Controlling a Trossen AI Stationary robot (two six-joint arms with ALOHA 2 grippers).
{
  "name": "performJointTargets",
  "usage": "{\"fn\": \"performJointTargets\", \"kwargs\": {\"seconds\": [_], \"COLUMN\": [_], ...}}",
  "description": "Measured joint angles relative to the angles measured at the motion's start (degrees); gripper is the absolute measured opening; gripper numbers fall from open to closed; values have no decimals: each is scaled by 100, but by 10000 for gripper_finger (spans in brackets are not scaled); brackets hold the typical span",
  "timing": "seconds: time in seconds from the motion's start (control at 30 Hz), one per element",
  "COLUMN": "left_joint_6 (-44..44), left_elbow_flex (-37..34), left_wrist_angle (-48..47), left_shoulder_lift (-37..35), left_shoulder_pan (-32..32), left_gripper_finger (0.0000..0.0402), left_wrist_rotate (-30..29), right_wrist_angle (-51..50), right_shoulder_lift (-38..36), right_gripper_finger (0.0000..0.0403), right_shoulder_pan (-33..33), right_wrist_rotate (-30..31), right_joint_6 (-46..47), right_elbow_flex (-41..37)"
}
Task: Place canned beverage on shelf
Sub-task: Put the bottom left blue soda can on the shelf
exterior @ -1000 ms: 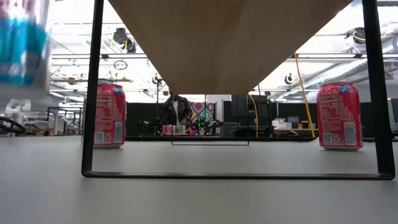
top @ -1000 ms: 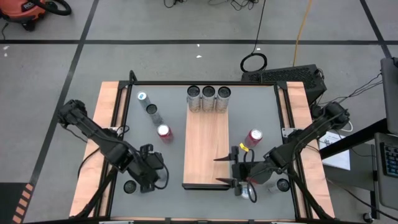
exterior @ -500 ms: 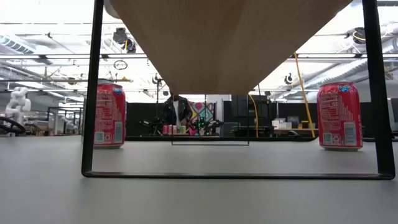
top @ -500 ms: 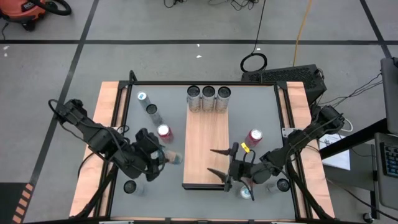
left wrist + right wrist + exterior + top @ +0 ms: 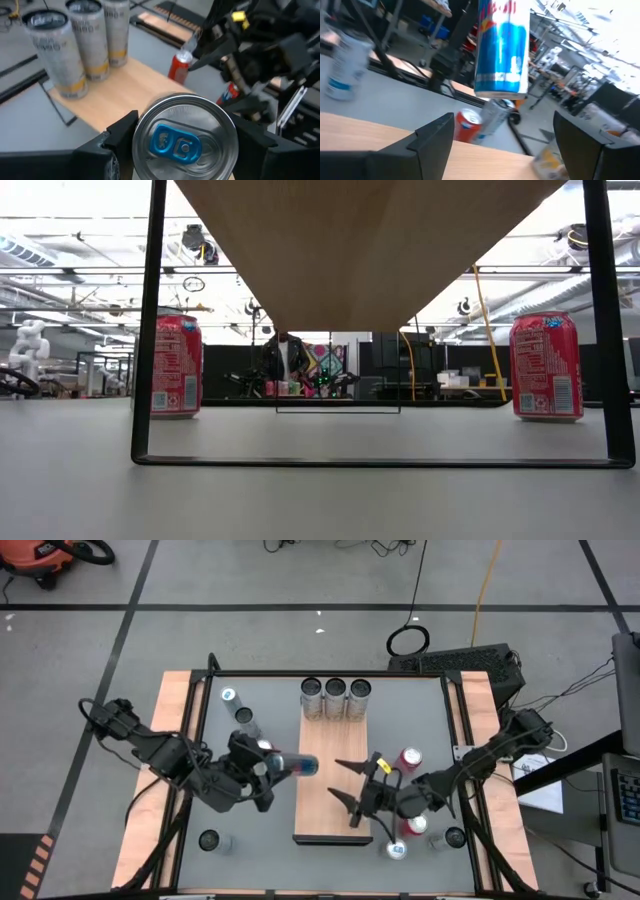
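Left end effector (image 5: pixel 262 769) grasping blue can (image 5: pixel 296 765), frame centre, at shelf (image 5: pixel 332 780) edge. Right end effector (image 5: pixel 352 792) spread, empty. Three cans (image 5: pixel 334 698) shelved; placement pending.

Probably a robotics lab, taped concrete floor (image 5: pixel 250 630), floor cables (image 5: pixel 408 640), workbenches (image 5: pixel 70 385)

Dark jointed arms (image 5: pixel 160 752); yellow tag (image 5: pixel 383 766)

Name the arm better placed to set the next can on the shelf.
Left. Its gripper already holds a blue can at the shelf's edge. The right gripper hovers open and empty over the board.
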Motion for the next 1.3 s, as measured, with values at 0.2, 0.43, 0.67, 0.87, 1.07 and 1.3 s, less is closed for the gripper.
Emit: {"fn": "performJointTargets", "kwargs": {"seconds": [0.2,0.43,0.67,0.87,1.07,1.3], "left_joint_6": [12,40,481,446,442,601], "left_elbow_flex": [0,0,0,0,0,4], "left_wrist_angle": [196,676,1445,1459,1469,1486], "left_shoulder_lift": [113,353,573,575,596,713], "left_shoulder_pan": [131,352,585,745,846,902], "left_gripper_finger": [230,230,231,231,231,231], "left_wrist_rotate": [-262,-343,-277,-113,-87,-50], "right_wrist_angle": [275,603,530,509,496,246], "right_shoulder_lift": [0,0,0,0,0,-4], "right_gripper_finger": [286,279,279,271,220,172], "right_shoulder_pan": [-255,-538,-810,-994,-1026,-1026], "right_wrist_rotate": [-8,-478,-469,-464,-477,-387], "right_joint_6": [-521,-846,-702,-722,-741,-754], "right_elbow_flex": [0,0,0,0,0,0]}}
